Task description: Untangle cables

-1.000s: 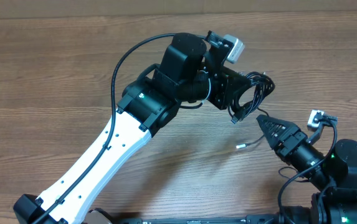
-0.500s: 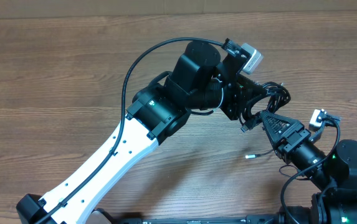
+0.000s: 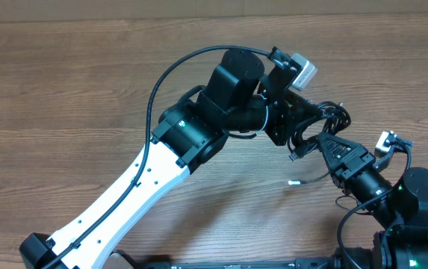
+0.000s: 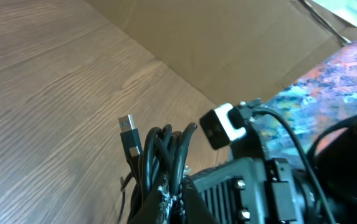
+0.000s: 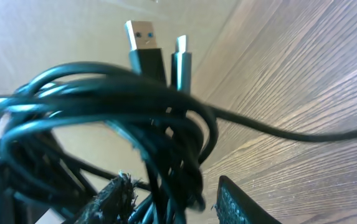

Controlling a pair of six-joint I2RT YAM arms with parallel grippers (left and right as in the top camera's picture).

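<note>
Overhead puts the cables (image 3: 335, 113) at about 2 o'clock from the centre of the table (image 3: 64, 90), lifted off the wood as one knotted clump. My left gripper (image 3: 303, 127) is clamped tight on that clump. My right gripper (image 3: 324, 142) sits on its 5 o'clock side, jaws part-way apart and straddling several strands (no pinch that I can see from its wrist view). One strand trails down to a plug tip (image 3: 292, 181) lying at 7 o'clock of the bundle, and a USB plug (image 5: 142, 38) pokes out on top. I judge that nothing is separated yet, so nearly all the untangling remains.
</note>
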